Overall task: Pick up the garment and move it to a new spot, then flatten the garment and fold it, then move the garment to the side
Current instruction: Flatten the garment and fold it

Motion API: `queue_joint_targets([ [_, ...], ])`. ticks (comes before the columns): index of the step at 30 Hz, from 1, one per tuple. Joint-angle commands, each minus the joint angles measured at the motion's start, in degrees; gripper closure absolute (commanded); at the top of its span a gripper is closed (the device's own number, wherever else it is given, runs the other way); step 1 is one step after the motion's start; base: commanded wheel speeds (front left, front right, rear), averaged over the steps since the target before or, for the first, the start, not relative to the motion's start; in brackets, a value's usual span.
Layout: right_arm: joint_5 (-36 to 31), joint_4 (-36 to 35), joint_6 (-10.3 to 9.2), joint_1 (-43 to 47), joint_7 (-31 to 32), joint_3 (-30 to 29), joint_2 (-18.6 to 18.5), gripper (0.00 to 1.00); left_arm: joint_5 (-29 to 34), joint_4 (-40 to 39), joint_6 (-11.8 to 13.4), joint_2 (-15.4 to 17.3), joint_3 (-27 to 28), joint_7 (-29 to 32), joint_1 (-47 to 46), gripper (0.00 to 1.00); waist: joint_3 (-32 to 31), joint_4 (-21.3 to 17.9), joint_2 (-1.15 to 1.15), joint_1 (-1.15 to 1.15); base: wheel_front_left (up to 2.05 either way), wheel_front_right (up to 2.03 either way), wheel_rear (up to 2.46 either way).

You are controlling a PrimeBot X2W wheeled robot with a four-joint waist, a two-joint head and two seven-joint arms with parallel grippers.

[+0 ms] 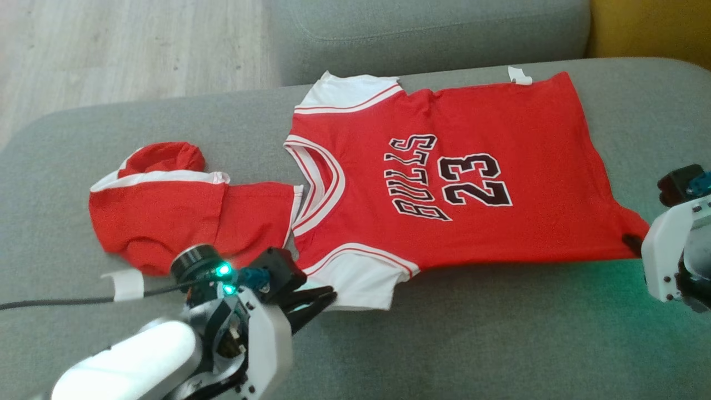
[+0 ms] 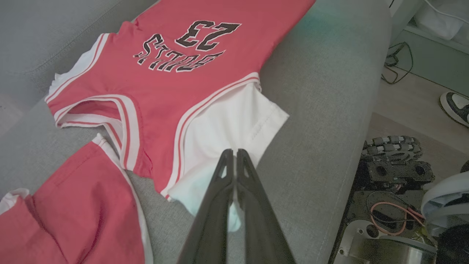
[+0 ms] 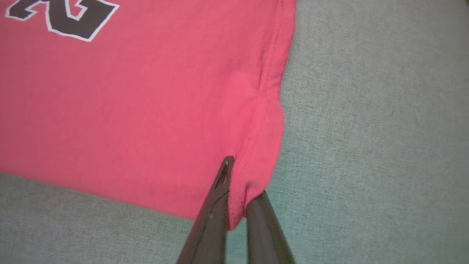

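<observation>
Jersey (image 1: 533, 128), red with white sleeves and "BULLS 23" in black, lies spread face-up on the grey sofa cushion (image 1: 500, 344), its collar toward the left and its hem toward the right. The cloth is mostly flat, with a small white tag (image 1: 520, 75) at the far right corner of the hem.

The left claw (image 2: 233, 154) is closed, its two dark fingers pressed together on the near white sleeve (image 1: 361, 278), which puckers where the tips pinch it. The right claw (image 3: 238, 183) is closed on the near right hem corner of the jersey: one finger lies on top of the red fabric, the other beneath it, and a fold of hem bunches between them.

Just left of the collar, a second red garment (image 1: 161, 216) with white trim lies crumpled on the same cushion, its edge touching the jersey. Pale wood floor (image 1: 111, 44) shows at the far left.
</observation>
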Motion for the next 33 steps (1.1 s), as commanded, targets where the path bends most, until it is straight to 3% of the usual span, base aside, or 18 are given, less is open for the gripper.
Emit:
queue_joint_targets([
  [1, 1.22, -3.13, -0.05, 0.36, 1.08, -0.47, -3.03, 1.0, 0.34, -1.87, 0.82, 2.73, 2.77, -0.05, -1.79, 1.0, 0.31, -0.28, 0.0, 0.01, 0.0, 0.0, 0.0],
  [5, 1.02, -6.99, -0.05, -0.26, 2.7, -2.85, -3.58, 1.0, 2.39, 0.13, 0.87, 2.69, 3.1, -1.26, -3.12, 1.0, 2.04, -0.79, 0.0, 0.01, 0.0, 0.0, 0.0],
  [16, -2.51, -8.72, -0.05, -4.48, 3.77, -9.88, -0.44, 1.0, 4.39, 13.08, -3.47, -0.75, 3.93, -1.39, -13.82, 1.0, 8.72, -1.35, 0.0, 0.01, 0.0, 0.0, 0.0],
  [25, -7.12, -5.5, -0.05, -10.18, 2.26, -14.13, 4.67, 1.0, 5.06, 27.29, -4.93, -5.29, 0.32, -2.15, -25.87, 1.0, 14.0, -2.12, 0.0, 0.01, 0.0, 0.0, 0.0],
  [33, -9.68, -0.54, -0.05, -14.78, -1.53, -16.03, 9.07, 1.0, 5.18, 36.69, -4.97, -8.86, -3.91, -6.63, -33.46, 1.0, 17.53, -2.6, 0.0, 0.01, 0.0, 0.0, 0.0],
])
